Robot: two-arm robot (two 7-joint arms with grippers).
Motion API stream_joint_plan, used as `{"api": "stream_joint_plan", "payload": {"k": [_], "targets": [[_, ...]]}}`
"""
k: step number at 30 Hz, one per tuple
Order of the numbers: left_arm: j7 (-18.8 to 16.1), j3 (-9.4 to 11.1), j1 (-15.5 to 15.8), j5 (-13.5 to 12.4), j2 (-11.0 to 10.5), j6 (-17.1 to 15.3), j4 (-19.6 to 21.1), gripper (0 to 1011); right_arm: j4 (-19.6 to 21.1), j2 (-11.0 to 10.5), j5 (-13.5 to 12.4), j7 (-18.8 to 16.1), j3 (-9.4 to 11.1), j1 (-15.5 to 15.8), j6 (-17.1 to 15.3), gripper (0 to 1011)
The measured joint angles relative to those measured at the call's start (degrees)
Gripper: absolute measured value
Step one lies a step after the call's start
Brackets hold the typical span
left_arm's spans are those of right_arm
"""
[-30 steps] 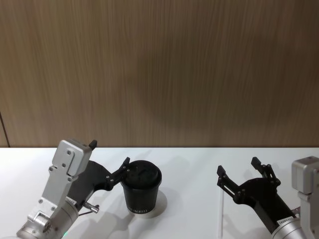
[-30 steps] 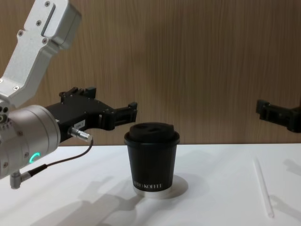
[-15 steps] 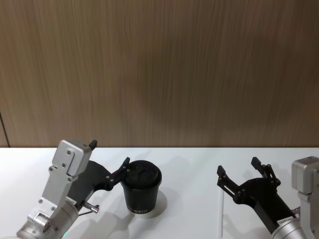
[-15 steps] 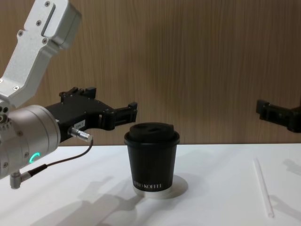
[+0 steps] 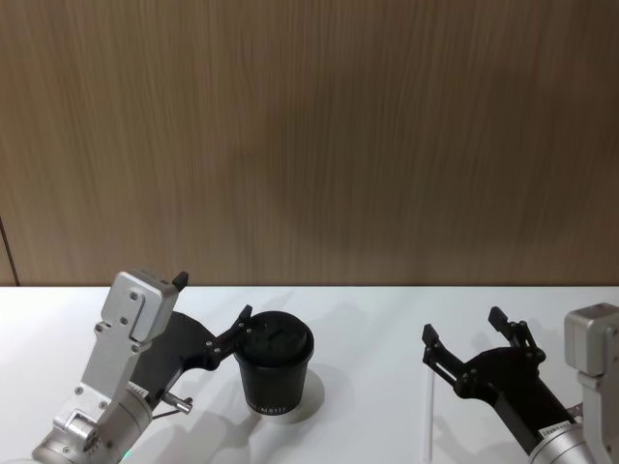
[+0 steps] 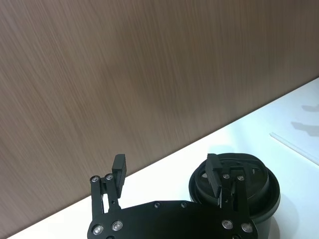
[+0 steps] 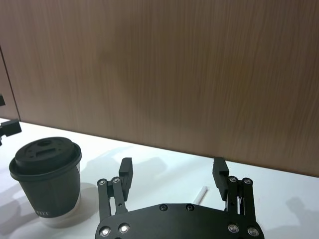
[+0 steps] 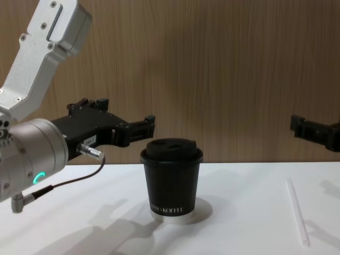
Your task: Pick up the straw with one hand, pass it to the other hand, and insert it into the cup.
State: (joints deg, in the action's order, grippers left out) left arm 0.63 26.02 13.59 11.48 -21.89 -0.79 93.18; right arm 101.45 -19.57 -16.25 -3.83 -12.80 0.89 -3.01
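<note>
The black lidded cup [image 5: 275,372] stands on the white table, left of centre, with white lettering low on its side [image 8: 171,180]. The thin white straw [image 5: 427,416] lies flat on the table to the cup's right [image 8: 297,211]. My left gripper [image 5: 213,300], on a silver wrist with a green ring, hovers open just left of the cup's lid, one finger close to the rim. My right gripper [image 5: 464,327], slim and black, hangs open above the straw, holding nothing. The right wrist view has the straw's end [image 7: 201,194] between and beyond the open fingers.
A wood-panelled wall [image 5: 309,145] runs along the far edge of the white table [image 5: 368,309]. The cup sits on a pale round base [image 8: 199,212]. Bare tabletop lies between the cup and the straw.
My right gripper has sunk very slightly toward the table. The cup, the straw and the left gripper have not moved.
</note>
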Motion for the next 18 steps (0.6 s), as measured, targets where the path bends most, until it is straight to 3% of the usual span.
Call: {"api": "stream_joint_plan", "payload": {"k": [8,18], "targets": [[0.0,0.0,0.0,0.0,0.0,0.0,0.0,999,0.8,-0.8,0.3,0.2,0.5,0.2,-4.2,1001],[0.0,0.0,0.0,0.0,0.0,0.0,0.0,1000,1.1,-2.0,0.2,-0.3,0.8,-0.3,-11.9,1001]]}}
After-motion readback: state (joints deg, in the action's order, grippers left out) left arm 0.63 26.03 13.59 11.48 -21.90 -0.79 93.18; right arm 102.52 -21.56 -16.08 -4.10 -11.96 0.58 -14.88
